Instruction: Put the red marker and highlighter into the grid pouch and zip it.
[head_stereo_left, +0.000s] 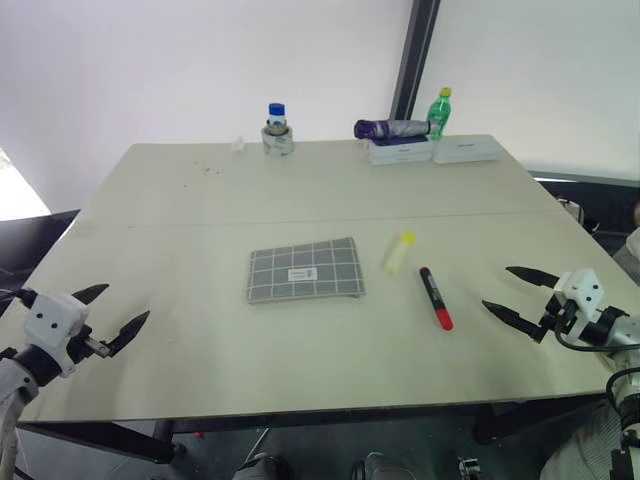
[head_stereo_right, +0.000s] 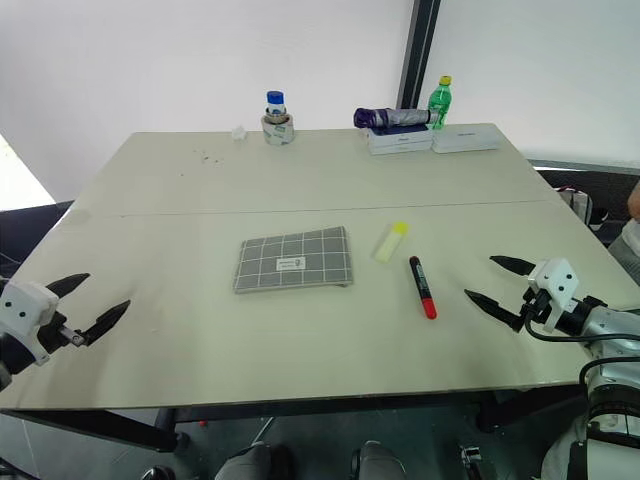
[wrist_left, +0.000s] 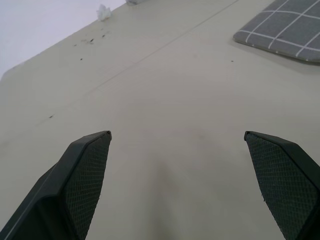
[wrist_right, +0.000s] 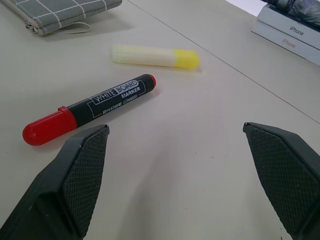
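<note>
The grid pouch (head_stereo_left: 305, 270) lies flat in the middle of the table, grey with white lines and a small white label. Just right of it rests the pale yellow highlighter (head_stereo_left: 398, 251), and further right the red marker (head_stereo_left: 435, 298), black-bodied with a red cap; both also lie ahead of the fingers in the right wrist view, highlighter (wrist_right: 155, 56) and red marker (wrist_right: 90, 109). My right gripper (head_stereo_left: 516, 293) hovers open, empty, to the right of the marker. Over the table's front left corner my left gripper (head_stereo_left: 112, 315) is open and empty, far from the pouch (wrist_left: 285, 32).
At the table's far edge stand a jar with a blue lid (head_stereo_left: 277, 130), a green bottle (head_stereo_left: 439, 112), a folded purple umbrella (head_stereo_left: 390, 128) and two white boxes (head_stereo_left: 432, 151). A small white scrap (head_stereo_left: 238, 144) lies near the jar. The table's front edge (head_stereo_left: 300, 412) is close to both arms.
</note>
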